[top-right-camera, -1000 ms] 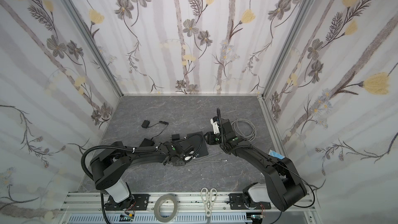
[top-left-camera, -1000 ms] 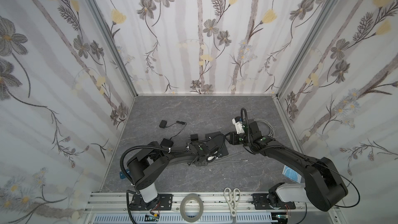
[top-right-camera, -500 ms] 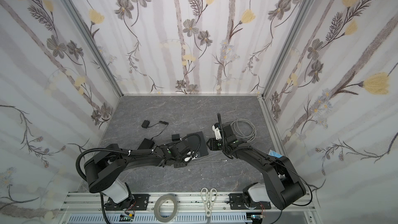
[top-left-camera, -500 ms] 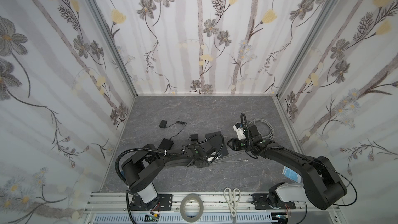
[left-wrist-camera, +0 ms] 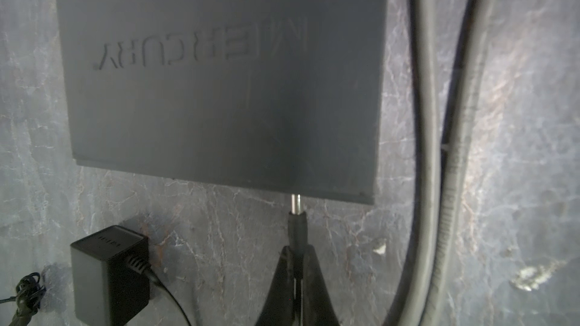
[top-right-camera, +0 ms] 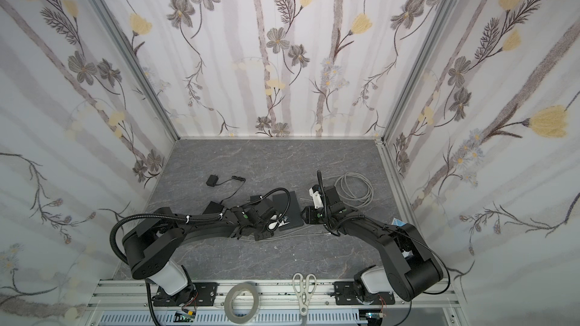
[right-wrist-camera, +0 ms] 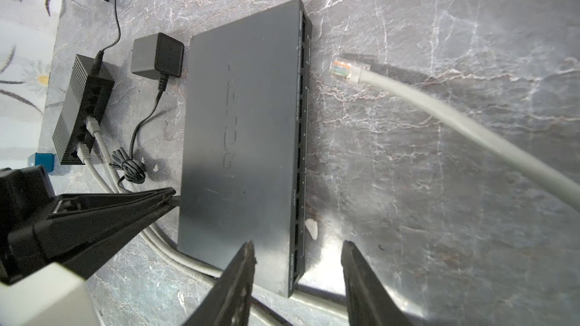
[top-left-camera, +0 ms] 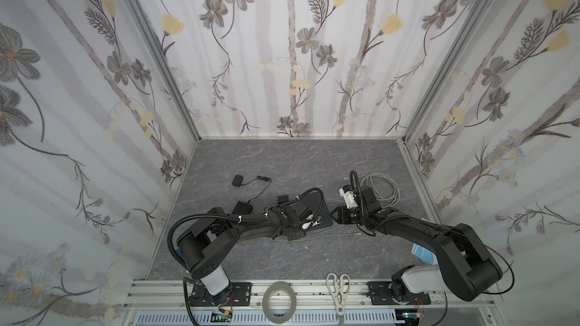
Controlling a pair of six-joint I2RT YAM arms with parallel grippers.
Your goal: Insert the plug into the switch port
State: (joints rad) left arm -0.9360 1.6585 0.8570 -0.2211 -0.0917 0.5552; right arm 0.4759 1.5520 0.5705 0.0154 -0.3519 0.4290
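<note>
Top views: we're seeing the grey worktop (top-left-camera: pixel 282 164) carrying the black switch (top-right-camera: pixel 288 211), which is lying flat between the two arms.

Right wrist view: a grey network cable (right-wrist-camera: pixel 470 127) is running across the worktop on the port-row side of the switch. Its clear connector is lying near the ports without touching them.

The right hand (right-wrist-camera: pixel 298 255) is hovering with its jaws apart, straddling one end corner of the switch. We can't tell whether it's touching.

Left wrist view: the left hand (left-wrist-camera: pixel 295 250) is clamping together on the black body of the plug (left-wrist-camera: pixel 297 225).

A black power adapter (left-wrist-camera: pixel 110 274) is sitting just beside the switch's long edge, opposite the port row.

The plug is pointing square at that same edge near a corner. Its metal tip is meeting the housing with some bare metal showing, and we can't tell how deep it's sitting.
</note>
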